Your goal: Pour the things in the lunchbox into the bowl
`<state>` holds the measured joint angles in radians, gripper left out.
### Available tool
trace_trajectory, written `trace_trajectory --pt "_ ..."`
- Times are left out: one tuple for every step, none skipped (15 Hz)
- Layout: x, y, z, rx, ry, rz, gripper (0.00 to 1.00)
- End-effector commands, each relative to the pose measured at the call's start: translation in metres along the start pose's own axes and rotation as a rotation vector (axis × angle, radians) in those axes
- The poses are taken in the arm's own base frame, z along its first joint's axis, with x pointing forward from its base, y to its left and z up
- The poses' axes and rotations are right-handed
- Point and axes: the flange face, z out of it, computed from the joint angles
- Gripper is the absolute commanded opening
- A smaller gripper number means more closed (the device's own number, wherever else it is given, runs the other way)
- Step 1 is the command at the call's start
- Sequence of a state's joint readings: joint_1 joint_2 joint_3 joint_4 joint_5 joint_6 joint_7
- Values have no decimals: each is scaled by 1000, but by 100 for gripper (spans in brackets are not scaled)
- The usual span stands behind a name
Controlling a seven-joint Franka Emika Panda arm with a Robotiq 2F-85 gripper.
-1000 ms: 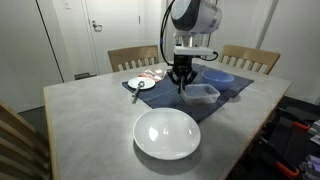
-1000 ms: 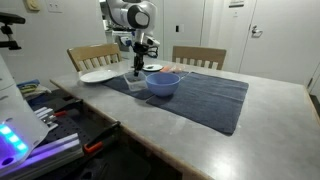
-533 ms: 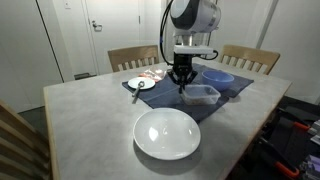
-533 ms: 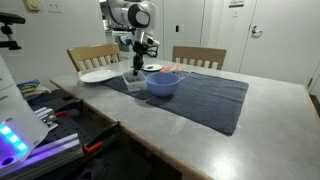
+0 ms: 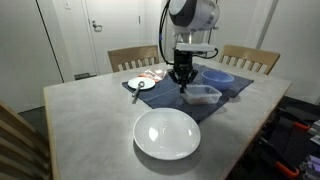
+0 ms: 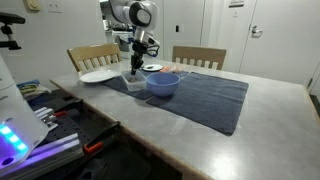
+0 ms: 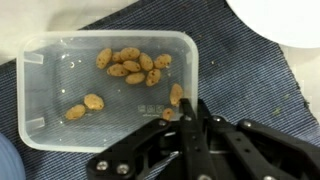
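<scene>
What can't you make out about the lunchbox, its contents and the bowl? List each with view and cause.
- Wrist view: pieces show as tan lumps, kind unclear; too small in both exterior views.
- Wrist view: bowl cut off by the frame edge.
- Wrist view: lunchbox near wall partly hidden under the shut gripper.
- In an exterior view: bowl's inside hidden by its wall.

Dining rm — table (image 5: 80, 110), wood chairs (image 5: 132, 57)

An exterior view close at the end of the table (image 5: 80, 110), facing the chairs (image 5: 133, 57), an exterior view low beside a table (image 6: 110, 115) corner, wrist view close, straight down into the clear box (image 7: 50, 95), both exterior views share box and blue bowl (image 6: 163, 84).
</scene>
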<state>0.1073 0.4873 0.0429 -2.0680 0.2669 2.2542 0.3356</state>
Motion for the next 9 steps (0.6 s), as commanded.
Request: trace_trajectory --pt "-4 -2 -12 7 -46 -58 2" --pt "-5 -2 -15 8 -54 -79 2" --pt "-6 -3 -18 3 -59 -94 2" --pt "-8 -3 -21 -1 -65 -109 2" --pt "-8 -4 -24 -3 -66 -115 2" --pt "-10 -4 -29 -6 -66 -122 2" --pt "-11 -5 -32 -8 -68 -129 2" --pt "-14 -6 -37 -2 -75 -145 2" --pt "-17 -6 -42 0 -83 -161 2"
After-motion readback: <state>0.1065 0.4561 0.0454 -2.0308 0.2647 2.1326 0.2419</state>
